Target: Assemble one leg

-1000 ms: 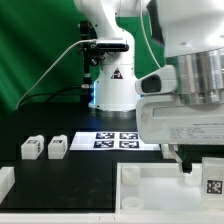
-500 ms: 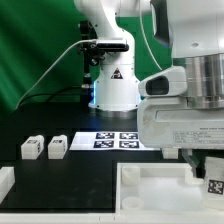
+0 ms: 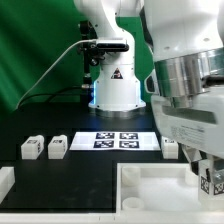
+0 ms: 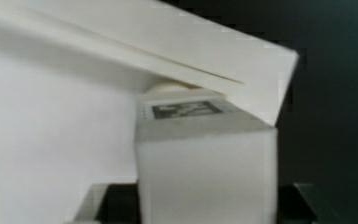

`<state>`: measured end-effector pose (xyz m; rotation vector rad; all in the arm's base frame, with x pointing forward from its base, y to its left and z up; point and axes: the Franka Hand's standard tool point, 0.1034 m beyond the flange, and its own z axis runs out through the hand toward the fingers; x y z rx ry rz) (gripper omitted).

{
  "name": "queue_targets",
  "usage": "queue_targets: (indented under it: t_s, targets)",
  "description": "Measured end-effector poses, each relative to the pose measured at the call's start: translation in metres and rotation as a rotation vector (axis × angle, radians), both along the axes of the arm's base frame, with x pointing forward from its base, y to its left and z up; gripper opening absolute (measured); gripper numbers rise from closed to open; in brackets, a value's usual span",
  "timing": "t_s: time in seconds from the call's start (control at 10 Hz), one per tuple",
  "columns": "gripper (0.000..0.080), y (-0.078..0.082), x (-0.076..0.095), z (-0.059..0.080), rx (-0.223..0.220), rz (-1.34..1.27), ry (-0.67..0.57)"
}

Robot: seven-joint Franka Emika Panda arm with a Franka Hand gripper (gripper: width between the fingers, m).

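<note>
My gripper (image 3: 208, 172) is at the exterior view's lower right, over the corner of the large white tray-like part (image 3: 150, 190). It is shut on a leg (image 3: 213, 184), a small white post with a tag on its face. In the wrist view the leg (image 4: 202, 160) stands between my dark fingers (image 4: 114, 205), its tagged end against the corner of the tray-like part (image 4: 87, 110). Two more legs (image 3: 31, 148) (image 3: 57, 147) lie at the left. Another leg (image 3: 171, 147) lies right of the marker board (image 3: 115, 140).
The robot base (image 3: 112, 85) stands at the back behind the marker board. A white block (image 3: 5, 182) lies at the exterior view's lower left edge. The tray-like part fills the front right of the table.
My wrist has turned and tilted while holding the leg in about the same place. The leg right of the marker board has come into view.
</note>
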<state>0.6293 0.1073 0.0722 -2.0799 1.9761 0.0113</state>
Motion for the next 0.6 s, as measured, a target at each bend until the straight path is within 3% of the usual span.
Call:
queue_targets:
  t_s: [0.2,0.4,0.5,0.6]
  targets:
    - [0.0307,0.0004,-0.0014,0.0000,0.048,-0.182,0.027]
    - [0.0306,0.0003,-0.0017,0.0000,0.049,-0.183,0.030]
    - [0.0351,0.0005,-0.0020,-0.0006,0.042,-0.146,0.023]
    - [0.0519,0.0008,-0.0019,-0.0009,0.042,-0.143,0.023]
